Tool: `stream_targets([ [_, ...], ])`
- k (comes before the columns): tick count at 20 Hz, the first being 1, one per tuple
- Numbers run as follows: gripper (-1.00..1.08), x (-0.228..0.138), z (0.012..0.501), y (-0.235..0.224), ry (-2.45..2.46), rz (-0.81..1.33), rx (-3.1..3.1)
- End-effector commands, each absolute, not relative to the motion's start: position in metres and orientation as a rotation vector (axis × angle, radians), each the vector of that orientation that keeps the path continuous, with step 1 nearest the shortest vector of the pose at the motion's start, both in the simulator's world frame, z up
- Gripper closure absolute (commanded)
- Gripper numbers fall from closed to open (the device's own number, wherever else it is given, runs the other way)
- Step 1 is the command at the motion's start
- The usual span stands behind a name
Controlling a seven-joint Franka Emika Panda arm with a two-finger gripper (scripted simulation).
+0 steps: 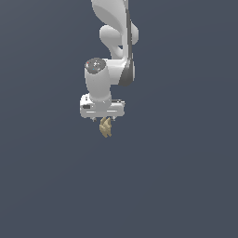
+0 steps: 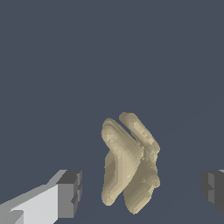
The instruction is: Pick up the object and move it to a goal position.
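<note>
While the white arm reaches down from the top of the exterior view, its gripper sits directly above the object, a tan-yellow, lumpy, ridged piece. In the wrist view the object lies between the two dark finger pads, with clear gaps on both sides. The fingers are spread and touch nothing. Whether the object rests on the dark grey surface cannot be told. No container is visible.
</note>
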State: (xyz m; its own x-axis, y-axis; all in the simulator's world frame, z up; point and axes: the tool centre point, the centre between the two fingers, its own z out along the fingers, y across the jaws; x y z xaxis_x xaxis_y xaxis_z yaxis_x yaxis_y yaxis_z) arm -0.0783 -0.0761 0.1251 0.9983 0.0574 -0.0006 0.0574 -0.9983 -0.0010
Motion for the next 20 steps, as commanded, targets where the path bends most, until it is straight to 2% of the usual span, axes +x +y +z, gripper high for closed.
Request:
stream_targets([
  [1, -0.92, -0.08, 0.124, -0.077, -0.095, 0.0, -3.14],
  [20, -0.92, -0.081, 0.074, -0.077, -0.096, 0.0, -3.14],
])
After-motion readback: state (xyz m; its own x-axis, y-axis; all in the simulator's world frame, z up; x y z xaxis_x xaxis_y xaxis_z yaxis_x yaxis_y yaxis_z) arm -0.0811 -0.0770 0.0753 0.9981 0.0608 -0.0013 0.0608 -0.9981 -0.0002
